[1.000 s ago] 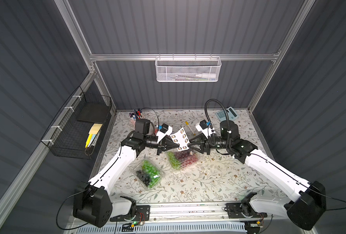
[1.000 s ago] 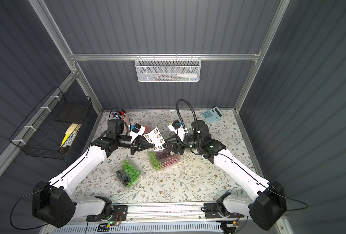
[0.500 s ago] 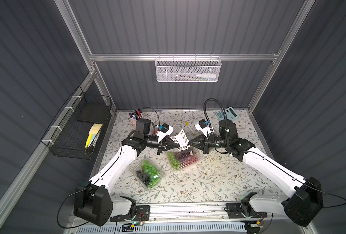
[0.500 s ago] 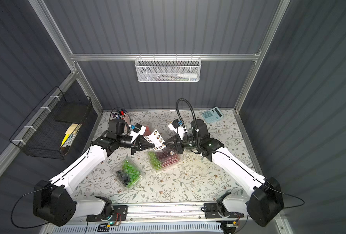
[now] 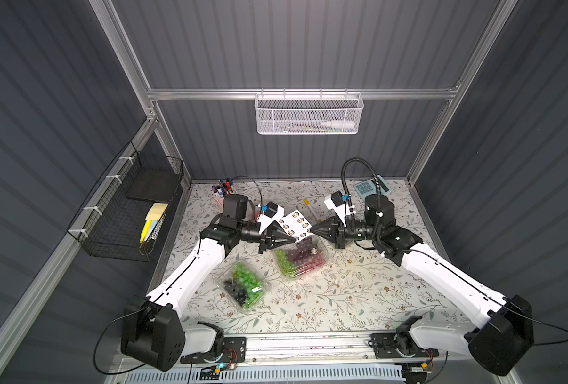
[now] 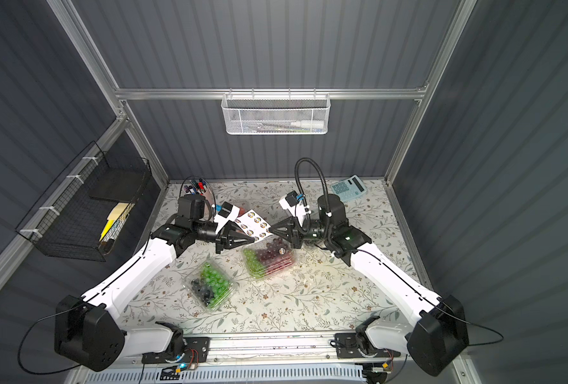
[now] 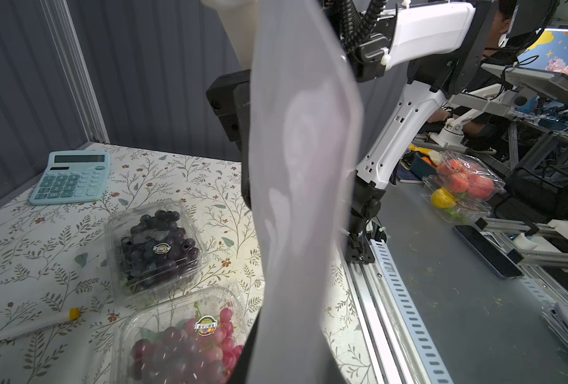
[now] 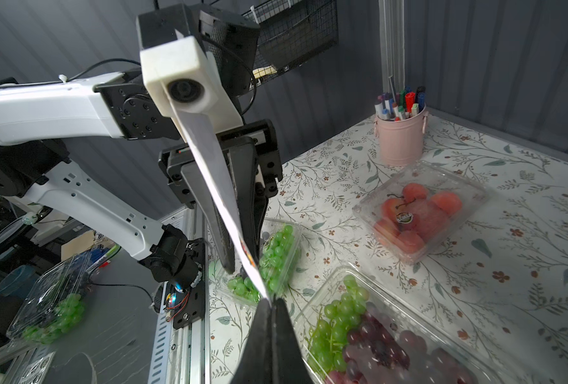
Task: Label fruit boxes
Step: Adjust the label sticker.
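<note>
the right fingers, open a moment ago, now pinch the sticker sheet that the left fingers are closing on above the green-and-red grape box, probably to peel a label

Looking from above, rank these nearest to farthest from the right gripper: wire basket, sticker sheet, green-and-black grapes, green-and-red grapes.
In a top view, from the right gripper:
1. sticker sheet, pinched in it
2. green-and-red grape box, just beneath
3. green-and-black grape box, nearer the left arm
4. wire basket, on the left wall

Glossy clear plastic fruit boxes, matt table cover.
</note>
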You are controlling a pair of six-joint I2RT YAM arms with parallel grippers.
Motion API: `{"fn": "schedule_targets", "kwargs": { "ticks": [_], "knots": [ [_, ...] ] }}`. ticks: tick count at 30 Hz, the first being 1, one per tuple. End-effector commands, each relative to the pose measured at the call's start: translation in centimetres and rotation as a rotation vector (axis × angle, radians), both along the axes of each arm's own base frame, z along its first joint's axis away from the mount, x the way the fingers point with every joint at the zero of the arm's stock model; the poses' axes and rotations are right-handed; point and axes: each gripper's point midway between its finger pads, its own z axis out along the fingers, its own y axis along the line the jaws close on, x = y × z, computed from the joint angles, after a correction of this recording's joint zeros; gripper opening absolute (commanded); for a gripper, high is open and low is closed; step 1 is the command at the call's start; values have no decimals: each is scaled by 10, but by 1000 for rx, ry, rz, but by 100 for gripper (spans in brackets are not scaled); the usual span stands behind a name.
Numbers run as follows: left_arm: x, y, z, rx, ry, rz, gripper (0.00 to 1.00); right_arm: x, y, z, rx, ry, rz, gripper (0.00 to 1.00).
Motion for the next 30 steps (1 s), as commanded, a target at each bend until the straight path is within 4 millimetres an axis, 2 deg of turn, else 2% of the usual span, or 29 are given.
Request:
{"fn": "schedule_targets", "kwargs": {
  "ticks": [1,8,14,21,30],
  "knots": [
    [2,-2,8,-9,-18,10,10,-1,-2,11,36,-27,-3,0],
    [11,-5,14,-26,-23,47,0,-10,1,3,39,28,53,0],
    [15,-7,15,-28,-30,64,0,-16,5,-9,28,83,108,0],
    [12,-13,18,-42,-25,42,0,-7,9,-16,30,116,91,0],
    [7,-14,18,-40,-20,36,0,8,1,-17,10,73,-35,0]
  ]
}}
